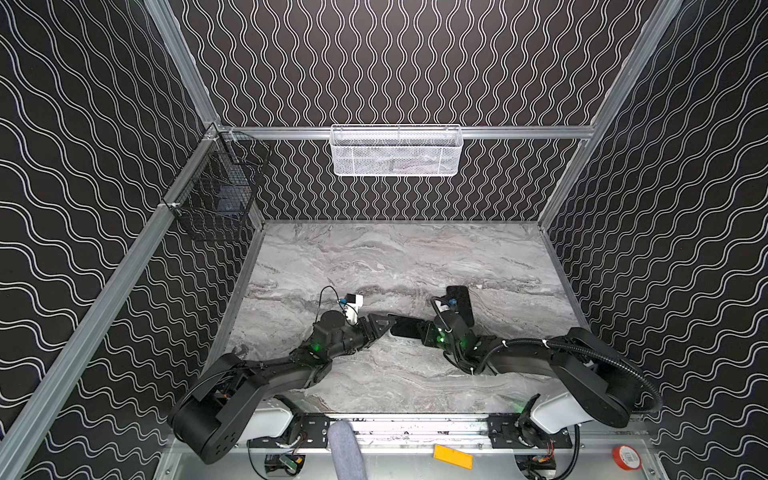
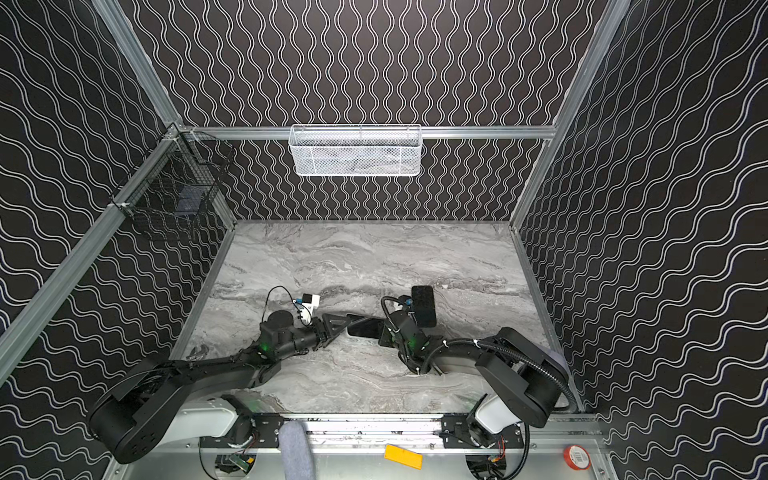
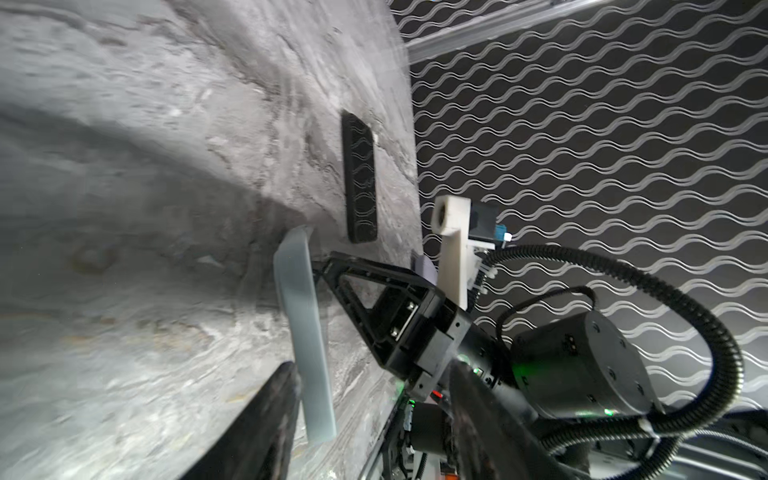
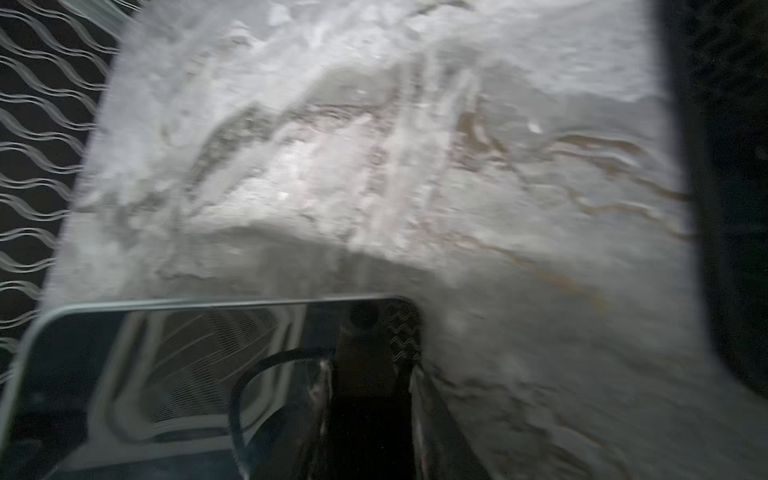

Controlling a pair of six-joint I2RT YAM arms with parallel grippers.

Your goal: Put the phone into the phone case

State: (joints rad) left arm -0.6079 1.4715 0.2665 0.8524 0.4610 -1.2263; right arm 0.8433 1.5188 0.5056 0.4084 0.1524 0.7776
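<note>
— Which way does the phone [image 1: 409, 328] run?
— Its long axis runs roughly along the counter's [image 1: 374, 257] front edge, screen up, around the middle of the counter, with one end toward each arm.
— And the jaws?
— The right jaws are part open at its right end. The left jaws stand apart with its left end between them. Whether they touch it, the blurred wrist view won't say.
— The phone case [image 1: 460, 305]?
— Flat on the counter just behind the right wrist, pointing toward the back edge.
</note>
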